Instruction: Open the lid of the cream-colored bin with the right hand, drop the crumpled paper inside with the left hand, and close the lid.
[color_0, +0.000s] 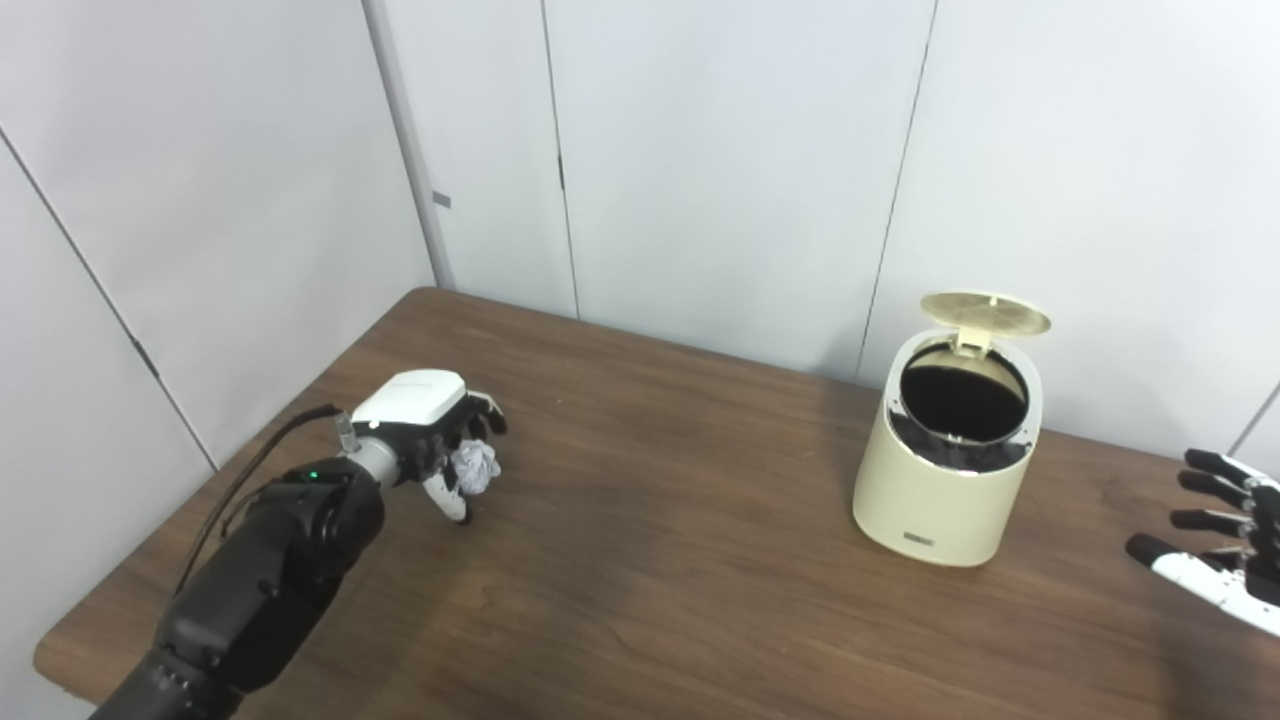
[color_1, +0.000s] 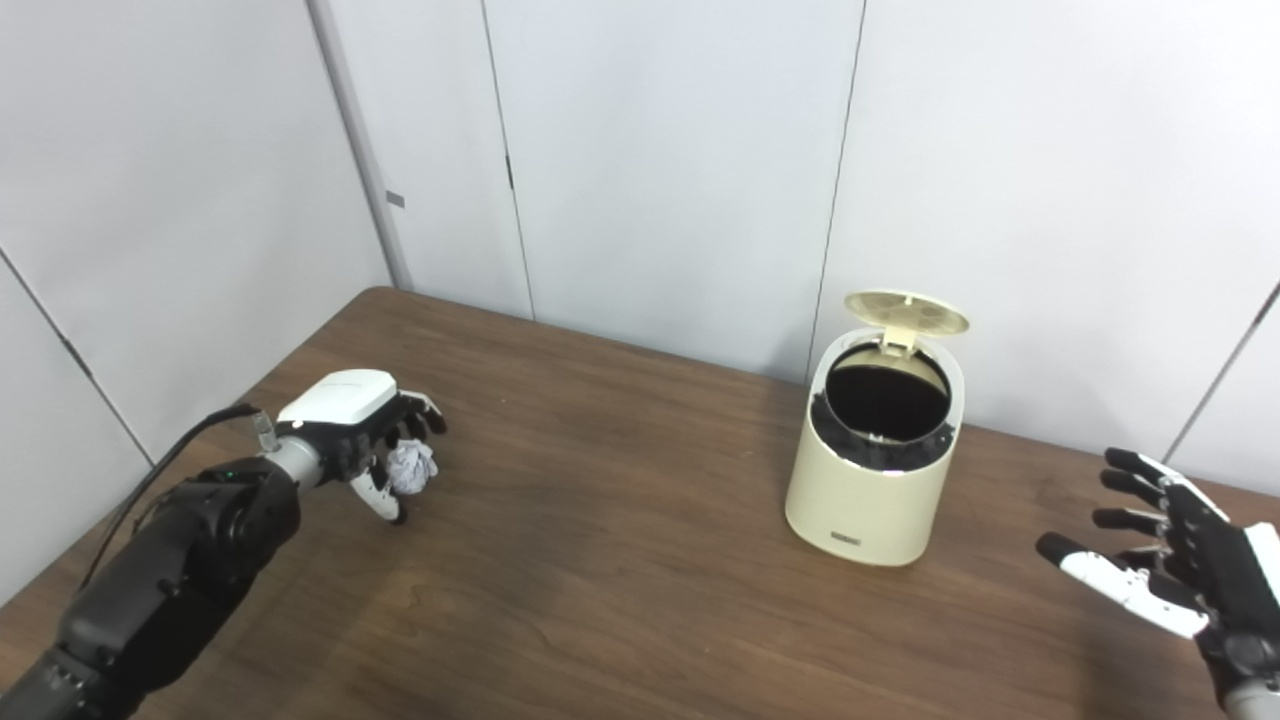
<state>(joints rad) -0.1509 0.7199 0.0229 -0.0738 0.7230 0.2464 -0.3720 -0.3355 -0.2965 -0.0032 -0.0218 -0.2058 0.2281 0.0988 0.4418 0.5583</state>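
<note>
On the dark brown wood-grain counter (color_0: 640, 560) stands a cream-colored, rounded plastic bin (color_0: 945, 490), set toward the far right side and near the pale panelled wall (color_0: 700, 150) behind it. Its round cream lid (color_0: 985, 313) is swung up on a hinge at the back rim and stands raised above the opening, so the black interior (color_0: 963, 402) and the dark liner edge around the mouth are plain to see. A small dark label sits low on the bin's front face. The left robot hand (color_0: 440, 435), with a white back plate and black fingers, is at the left side of the counter, well apart from the bin; its fingers are still part open around a small crumpled ball of white paper (color_0: 476, 468), not yet grasping it, the hand just above or at the counter surface, and which of the two cannot be told. Its black arm (color_0: 260, 580) comes in from the lower left corner, with a thin black cable looping beside it and a small green light on the wrist section. The right robot hand (color_1: 1170, 565) is at the right edge, to the right of the bin and apart from it, released, with fingers spread and nothing in them.
</note>
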